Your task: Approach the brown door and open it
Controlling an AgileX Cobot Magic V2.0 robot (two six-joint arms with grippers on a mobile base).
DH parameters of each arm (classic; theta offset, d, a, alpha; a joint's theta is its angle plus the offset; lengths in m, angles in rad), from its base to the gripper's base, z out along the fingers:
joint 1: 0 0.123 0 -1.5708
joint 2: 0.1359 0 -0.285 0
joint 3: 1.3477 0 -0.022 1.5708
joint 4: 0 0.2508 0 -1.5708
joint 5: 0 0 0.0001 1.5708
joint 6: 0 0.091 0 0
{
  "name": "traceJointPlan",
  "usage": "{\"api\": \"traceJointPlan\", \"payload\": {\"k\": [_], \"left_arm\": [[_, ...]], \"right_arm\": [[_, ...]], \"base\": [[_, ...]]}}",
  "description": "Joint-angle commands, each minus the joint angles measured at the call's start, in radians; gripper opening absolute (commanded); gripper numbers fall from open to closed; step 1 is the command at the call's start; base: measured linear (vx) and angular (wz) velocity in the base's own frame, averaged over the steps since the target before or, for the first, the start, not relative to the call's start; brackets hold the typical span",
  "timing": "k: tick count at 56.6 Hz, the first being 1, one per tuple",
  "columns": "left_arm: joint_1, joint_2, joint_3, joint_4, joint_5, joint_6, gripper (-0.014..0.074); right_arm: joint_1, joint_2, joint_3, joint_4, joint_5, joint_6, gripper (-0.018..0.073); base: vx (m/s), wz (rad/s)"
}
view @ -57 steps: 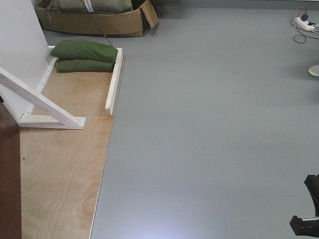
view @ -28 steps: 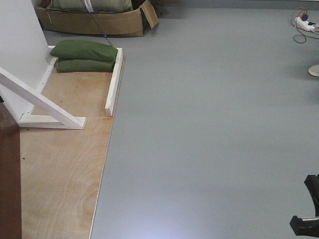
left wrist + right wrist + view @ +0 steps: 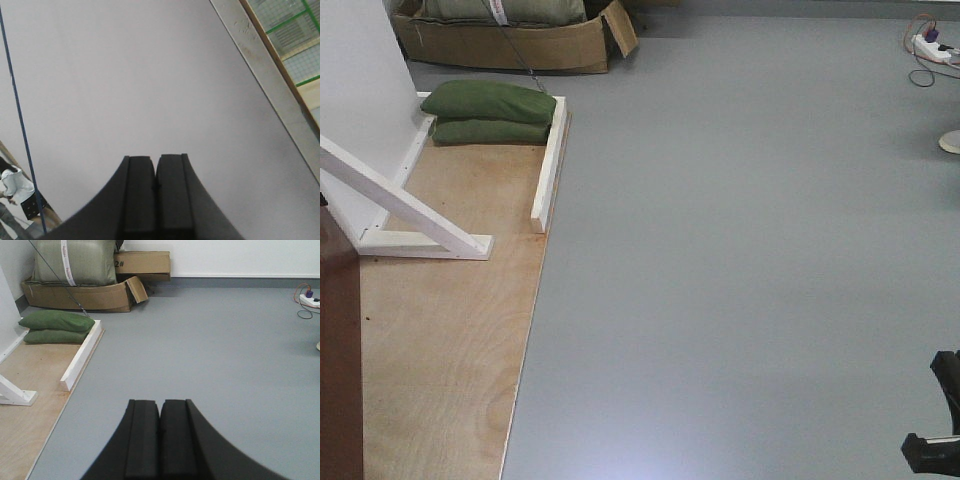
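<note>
Nothing has changed: the door (image 3: 338, 350) stays at the left edge, left claw (image 3: 156, 161) and right claw (image 3: 160, 406) closed empty, so the approach seems paused.

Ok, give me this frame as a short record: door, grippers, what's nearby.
brown door: sliver at left edge of front view; handle out of view
left gripper: shut, empty, facing a plain pale surface
right gripper: shut, empty, above grey floor
white braced panel: stands on plywood base, beside the door
green sandbags: two, stacked on the base
task state: door not yet touched
</note>
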Motion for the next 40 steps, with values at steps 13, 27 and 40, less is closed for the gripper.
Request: {"api": "traceJointPlan", "payload": {"k": [13,27,40], "left_arm": [[0.121,-0.002,-0.024,-0.077,-0.04,-0.009,0.0036],[0.197,0.061,-0.025,-0.078,-0.163,-0.009,0.0036],[0.239,0.108,-0.025,-0.077,-0.16,-0.062,0.0036]], "right_arm": [[0.0,-0.006,0.004,-0.003,-0.077,-0.006,0.0],[0.0,-0.006,0.004,-0.003,-0.077,-0.006,0.0],[0.0,-0.006,0.004,-0.003,-0.077,-0.006,0.0]], "base": [[0.0,0.0],[0.0,0.0],[0.0,0.0]]}}
